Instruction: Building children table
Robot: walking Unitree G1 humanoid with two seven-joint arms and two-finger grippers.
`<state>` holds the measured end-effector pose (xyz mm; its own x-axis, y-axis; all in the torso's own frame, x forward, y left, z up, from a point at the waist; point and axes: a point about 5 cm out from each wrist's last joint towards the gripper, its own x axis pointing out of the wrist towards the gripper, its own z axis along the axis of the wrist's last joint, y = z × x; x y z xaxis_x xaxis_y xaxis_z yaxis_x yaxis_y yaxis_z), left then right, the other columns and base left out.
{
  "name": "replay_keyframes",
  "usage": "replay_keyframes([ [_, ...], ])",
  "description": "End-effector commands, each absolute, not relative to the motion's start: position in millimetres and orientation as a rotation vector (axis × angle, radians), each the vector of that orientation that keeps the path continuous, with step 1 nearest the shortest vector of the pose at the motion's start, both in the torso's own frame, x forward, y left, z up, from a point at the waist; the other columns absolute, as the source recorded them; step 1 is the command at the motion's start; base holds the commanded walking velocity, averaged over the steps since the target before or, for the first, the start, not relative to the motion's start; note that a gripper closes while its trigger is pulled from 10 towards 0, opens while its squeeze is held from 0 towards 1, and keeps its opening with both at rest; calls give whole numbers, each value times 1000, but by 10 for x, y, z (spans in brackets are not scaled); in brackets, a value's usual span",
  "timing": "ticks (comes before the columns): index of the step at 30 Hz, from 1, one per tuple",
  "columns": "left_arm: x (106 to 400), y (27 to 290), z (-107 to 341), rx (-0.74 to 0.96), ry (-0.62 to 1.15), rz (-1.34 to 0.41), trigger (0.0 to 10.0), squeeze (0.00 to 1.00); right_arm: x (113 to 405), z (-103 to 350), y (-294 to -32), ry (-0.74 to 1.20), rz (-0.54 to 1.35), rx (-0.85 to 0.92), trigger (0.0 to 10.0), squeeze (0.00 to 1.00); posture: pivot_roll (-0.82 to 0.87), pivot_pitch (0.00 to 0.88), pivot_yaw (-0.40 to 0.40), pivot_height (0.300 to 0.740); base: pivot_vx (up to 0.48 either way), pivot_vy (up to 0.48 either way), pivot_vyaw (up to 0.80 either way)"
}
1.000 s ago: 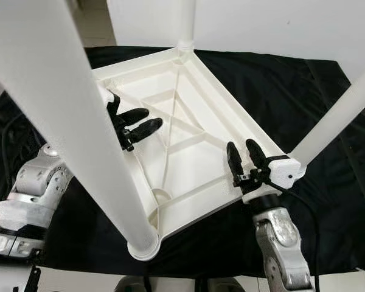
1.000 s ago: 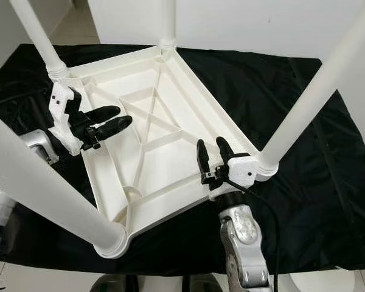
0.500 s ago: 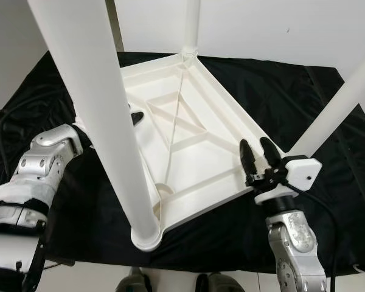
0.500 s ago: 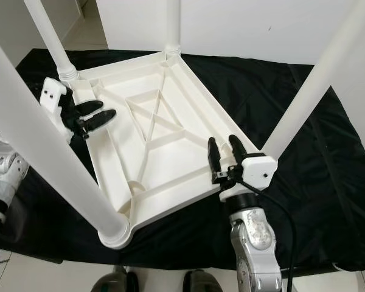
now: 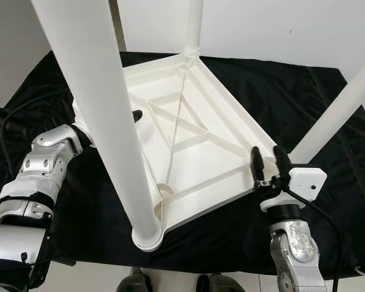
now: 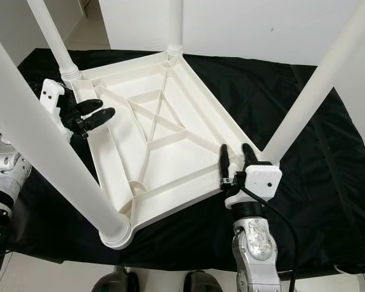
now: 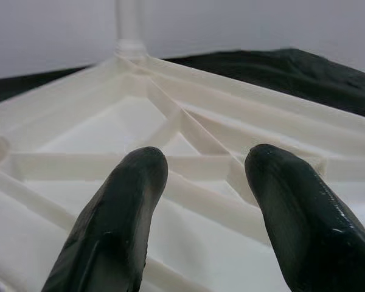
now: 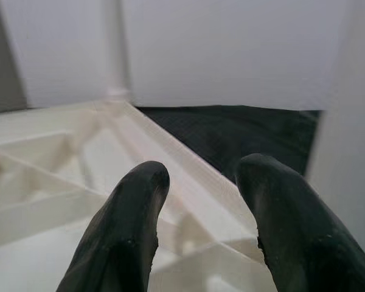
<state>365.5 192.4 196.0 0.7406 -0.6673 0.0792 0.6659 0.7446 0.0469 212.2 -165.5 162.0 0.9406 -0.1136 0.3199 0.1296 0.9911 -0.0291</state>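
Note:
A white plastic children's table (image 6: 170,161) lies upside down on a black cloth, its ribbed underside facing up. Its legs stand upright: a thick near-left leg (image 6: 42,152), a right leg (image 6: 310,91), a far leg (image 6: 174,24) and a far-left leg (image 6: 48,36). My left gripper (image 6: 107,107) is open at the table's left rim, its fingers pointing inward over the ribs (image 7: 188,131). At the right rim beside the right leg's socket, my right gripper (image 6: 235,148) also stands open with nothing between its fingers (image 8: 134,207).
The black cloth (image 6: 304,182) covers the raised surface under and around the table. A white wall (image 6: 249,24) stands just behind it. Bare floor (image 6: 91,30) shows at the far left. The near-left leg hides most of my left gripper in the left eye view.
The whole view has shifted. My left gripper drew back from over the table's inside toward its left rim. My right gripper moved slightly outward to the corner by the right leg.

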Motion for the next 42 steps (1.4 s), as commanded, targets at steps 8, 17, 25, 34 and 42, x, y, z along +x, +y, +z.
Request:
replay_keyframes([
  [8,3639,1969,1834,-97,-140,-555,10000,0,2069,1546,-1717,-310,-202,-114,10000,0,-24,47,56,740,0,0,0],
  [17,3652,2214,1697,-109,-84,-384,10000,0,2123,1532,-1738,-307,-220,-104,10000,0,-3,49,15,740,0,0,0],
  [25,3583,2314,1631,-118,-95,-318,10000,0,2122,1467,-1777,-286,-226,-100,10000,0,8,45,2,740,0,0,0],
  [34,3483,2035,1413,-144,-79,-347,10000,0,2170,1437,-1767,-275,-210,-90,10000,0,12,34,-12,740,0,0,0],
  [42,3499,1947,1414,-62,-95,-417,10000,0,2207,1445,-1826,-283,-213,-107,10000,0,7,18,-11,740,0,0,0],
])
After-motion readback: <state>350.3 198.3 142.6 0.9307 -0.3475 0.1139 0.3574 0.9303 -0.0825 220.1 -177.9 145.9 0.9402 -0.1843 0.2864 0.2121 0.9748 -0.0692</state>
